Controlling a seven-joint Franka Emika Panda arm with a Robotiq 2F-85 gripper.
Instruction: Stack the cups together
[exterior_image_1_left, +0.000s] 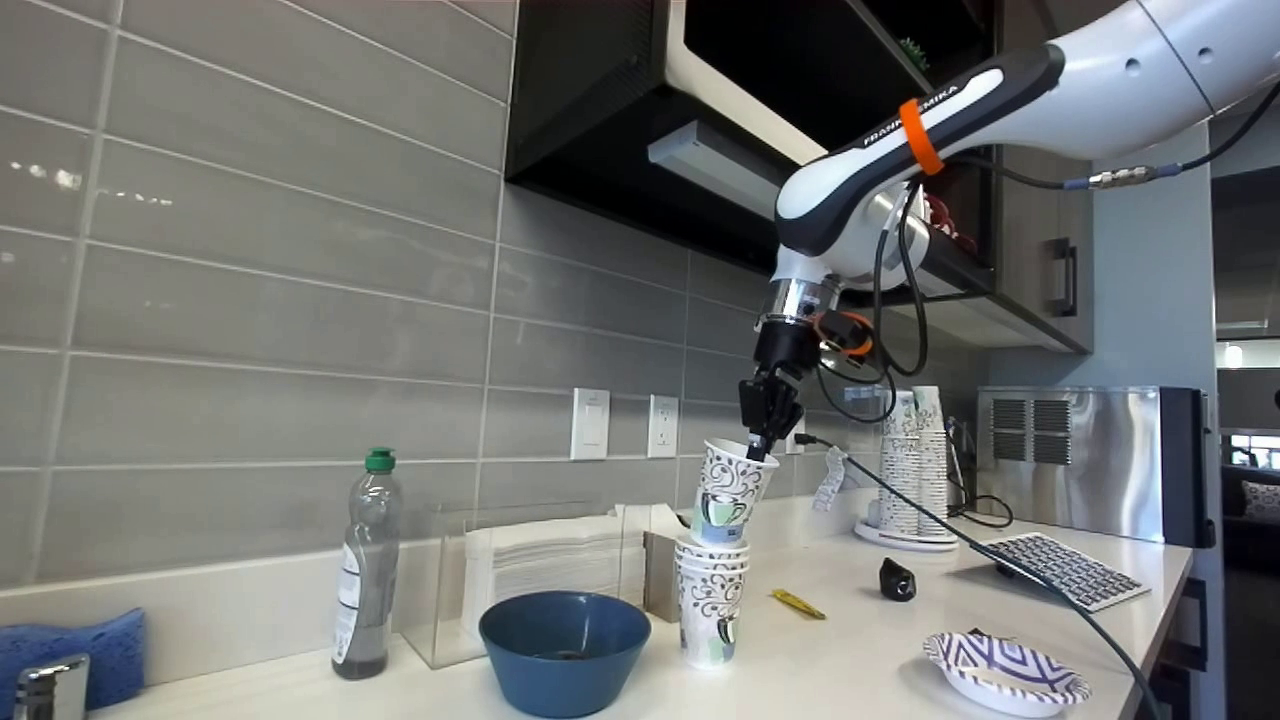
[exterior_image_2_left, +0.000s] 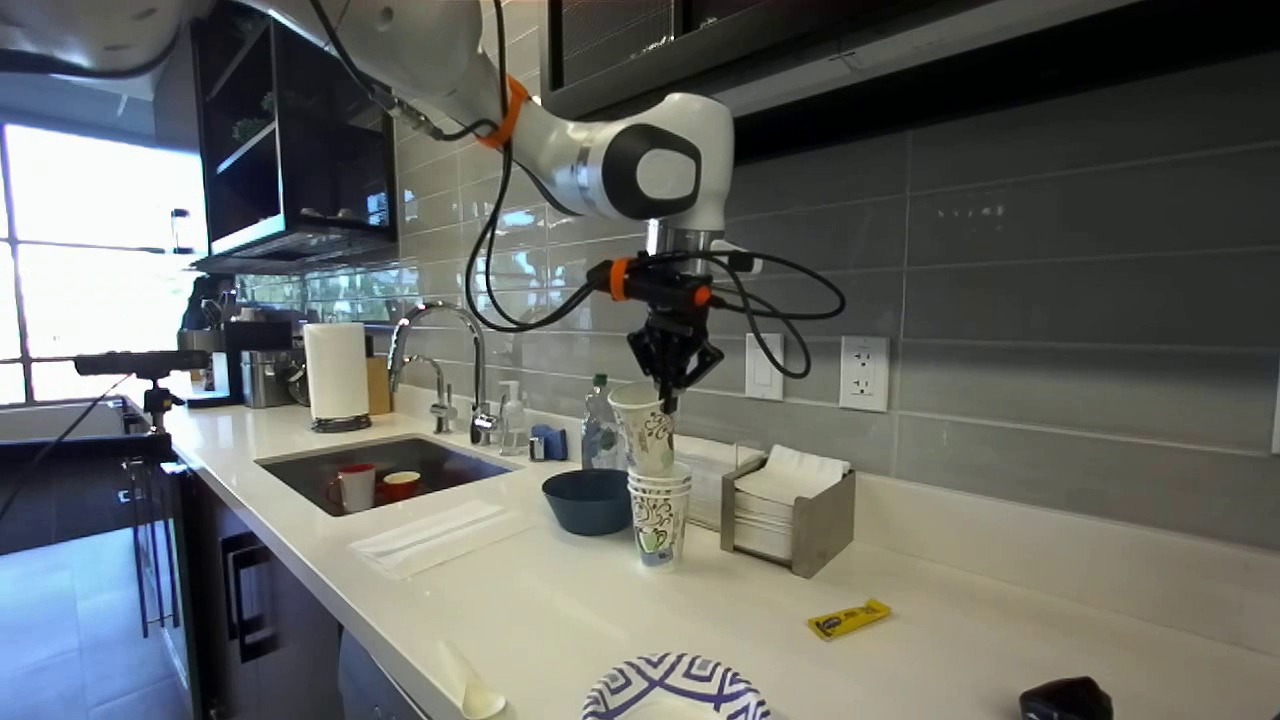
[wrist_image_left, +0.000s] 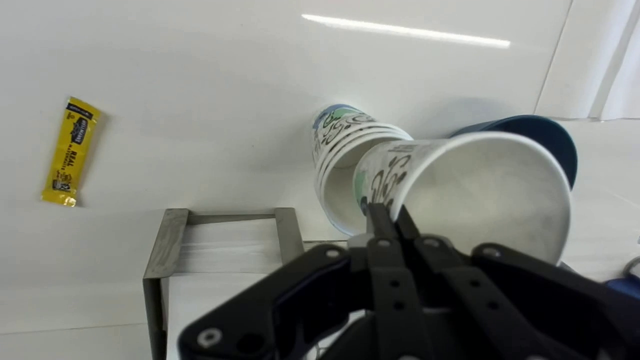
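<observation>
My gripper (exterior_image_1_left: 760, 447) (exterior_image_2_left: 668, 402) is shut on the rim of a white printed paper cup (exterior_image_1_left: 727, 497) (exterior_image_2_left: 645, 440). In the wrist view the fingertips (wrist_image_left: 392, 216) pinch the wall of the held cup (wrist_image_left: 485, 195), one finger inside and one outside. The held cup is slightly tilted, mouth up. A stack of nested cups (exterior_image_1_left: 711, 612) (exterior_image_2_left: 659, 520) stands upright on the counter directly below it. The held cup's base is at the mouth of the stack (wrist_image_left: 345, 127); how far inside it sits I cannot tell. Several rims show at the stack's top.
A blue bowl (exterior_image_1_left: 565, 665) (exterior_image_2_left: 588, 503) stands beside the stack. A metal napkin holder (exterior_image_2_left: 830, 525) (wrist_image_left: 167, 240) is close on another side. A green-capped bottle (exterior_image_1_left: 368, 590), a yellow packet (exterior_image_2_left: 848, 620) and a patterned plate (exterior_image_1_left: 1005, 675) also sit on the counter.
</observation>
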